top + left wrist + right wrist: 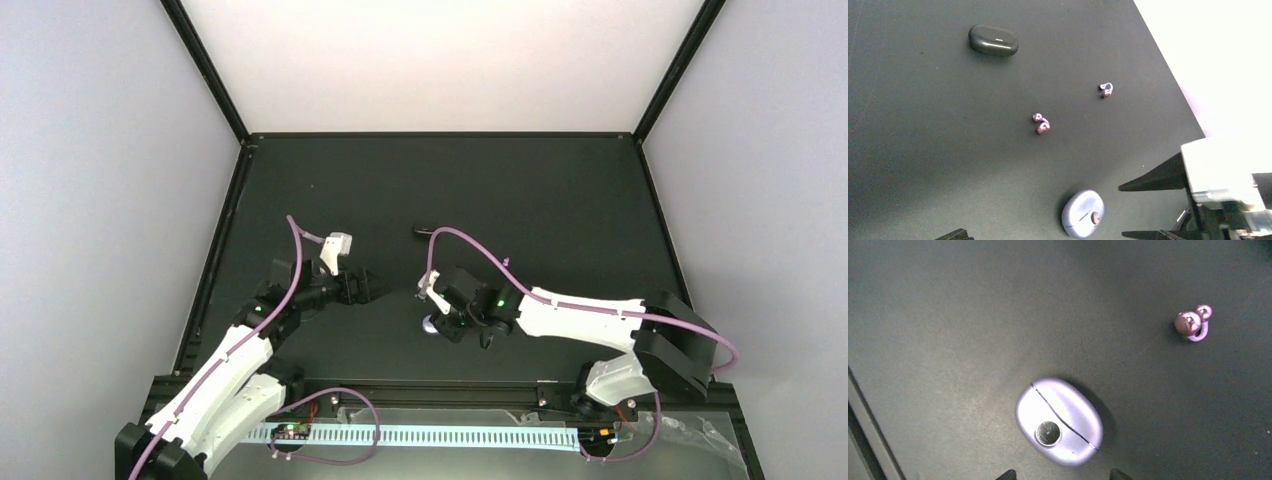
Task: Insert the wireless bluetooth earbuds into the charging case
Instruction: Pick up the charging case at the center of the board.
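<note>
r pincer (1062,475) spread wide, empty, flanking end of closed lilac charging case (1058,421) on desk (948,315), no contact, l pincer (372,288) state can't tell

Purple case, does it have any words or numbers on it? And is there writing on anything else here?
No text can be read anywhere in these views.
purple case: its round silver disc may bear a mark, but it is too blurred to read.
black case: only a pale streak, no letters.
pink earbuds: too small to show any marks.
</note>
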{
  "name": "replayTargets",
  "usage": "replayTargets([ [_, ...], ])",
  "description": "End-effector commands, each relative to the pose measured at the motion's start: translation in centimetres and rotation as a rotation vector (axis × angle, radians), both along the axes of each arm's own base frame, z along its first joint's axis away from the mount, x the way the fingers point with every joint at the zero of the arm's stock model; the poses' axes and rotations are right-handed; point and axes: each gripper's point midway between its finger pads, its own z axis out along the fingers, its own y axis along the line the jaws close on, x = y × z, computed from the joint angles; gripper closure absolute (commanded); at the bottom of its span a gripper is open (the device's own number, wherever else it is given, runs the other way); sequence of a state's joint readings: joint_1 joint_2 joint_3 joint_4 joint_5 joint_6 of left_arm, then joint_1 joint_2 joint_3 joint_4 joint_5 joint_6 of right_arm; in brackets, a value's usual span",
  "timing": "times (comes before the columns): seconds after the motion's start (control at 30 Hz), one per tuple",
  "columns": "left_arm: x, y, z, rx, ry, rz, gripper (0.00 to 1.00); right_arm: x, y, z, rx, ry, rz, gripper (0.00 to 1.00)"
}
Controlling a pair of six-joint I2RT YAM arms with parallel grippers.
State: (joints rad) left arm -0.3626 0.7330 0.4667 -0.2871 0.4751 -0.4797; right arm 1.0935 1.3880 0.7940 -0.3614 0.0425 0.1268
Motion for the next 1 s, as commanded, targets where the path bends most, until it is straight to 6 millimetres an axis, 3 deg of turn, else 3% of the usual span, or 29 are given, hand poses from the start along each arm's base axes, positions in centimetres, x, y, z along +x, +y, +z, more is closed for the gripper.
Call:
replayTargets([
  [0.0, 0.1, -0.5, 1.1, -0.027, -0.028, -0.018, 0.01, 0.0, 0.5, -1.0, -0.028, 0.018, 0.02, 0.48],
  [0.13, 0.1, -0.5, 1.2, -0.028, -0.032, -0.021, 0.01, 0.5, 1.4, -1.7, -0.039, 0.017, 0.026, 0.31],
  [0.33, -0.1, -0.6, 1.4, -0.026, -0.036, -0.03, 0.01, 1.8, 2.5, -0.4, 0.053, 0.0, 0.003, 0.13],
  [0.43, -0.1, -0.6, 1.5, -0.026, -0.044, -0.033, 0.01, 2.4, 3.0, 0.2, 0.107, 0.024, 0.005, 0.11],
  [0.63, -0.1, -0.5, 1.4, -0.022, -0.043, -0.03, 0.01, 1.4, 4.4, 0.2, 0.187, 0.13, 0.076, 0.09],
  [0.97, -0.1, -0.4, 1.4, -0.018, -0.045, -0.027, 0.02, 0.7, 4.4, -2.7, 0.141, 0.213, 0.072, 0.09],
])
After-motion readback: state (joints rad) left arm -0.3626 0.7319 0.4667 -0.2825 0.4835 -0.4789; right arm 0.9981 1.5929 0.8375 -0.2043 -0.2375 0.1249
